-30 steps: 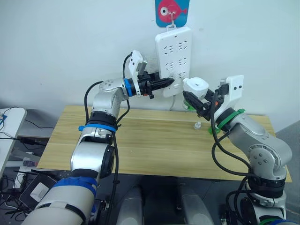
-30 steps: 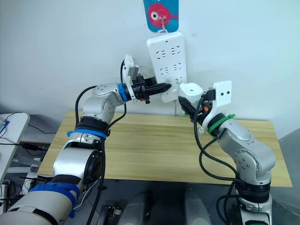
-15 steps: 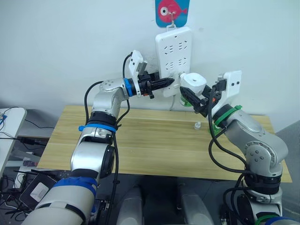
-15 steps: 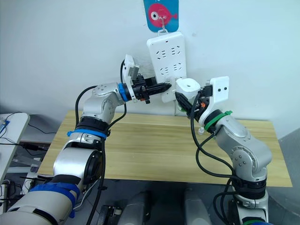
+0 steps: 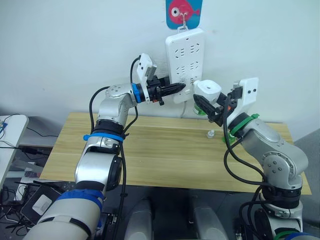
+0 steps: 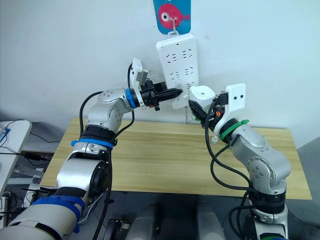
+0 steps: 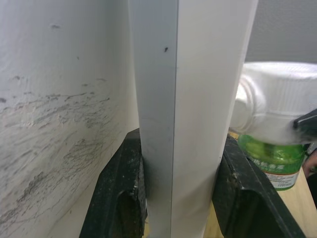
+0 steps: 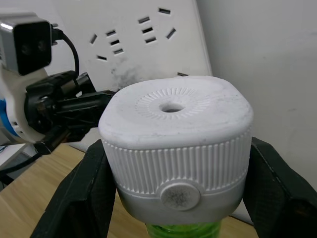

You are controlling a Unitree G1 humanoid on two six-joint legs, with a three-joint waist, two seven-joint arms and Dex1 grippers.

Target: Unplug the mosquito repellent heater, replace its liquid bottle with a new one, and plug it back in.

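**Lining the heater up for the plug-in**

The right gripper (image 6: 202,111) pinches the mosquito repellent heater (image 8: 174,148) across its ribbed white body, one black finger on each side, with a green liquid bottle (image 7: 271,163) already fitted beneath it. The heater hangs in the air just beside the lower right edge of the power strip (image 5: 186,55), above the far part of the wooden surface (image 5: 150,155). The left gripper (image 5: 176,88) is clamped on the left edge of the strip, near its lower end, its pads (image 7: 121,198) pressed against the strip's two faces, steadying it where it hangs from a hook on the wall.

Judging by the fitted bottle and the raised heater, the step in hand is likely plugging back in. To do it well, the heater's prongs, hidden in these pictures, should face the strip squarely and match the angle of one free socket before any push. The strip hangs loose, so the left arm's hold matters: it should brace against the push so the strip does not swing away or twist. The bottle should stay pointing down. A small clear object (image 5: 211,134) lies on the surface below; it looks like a bottle cap, though that cannot be told for certain.
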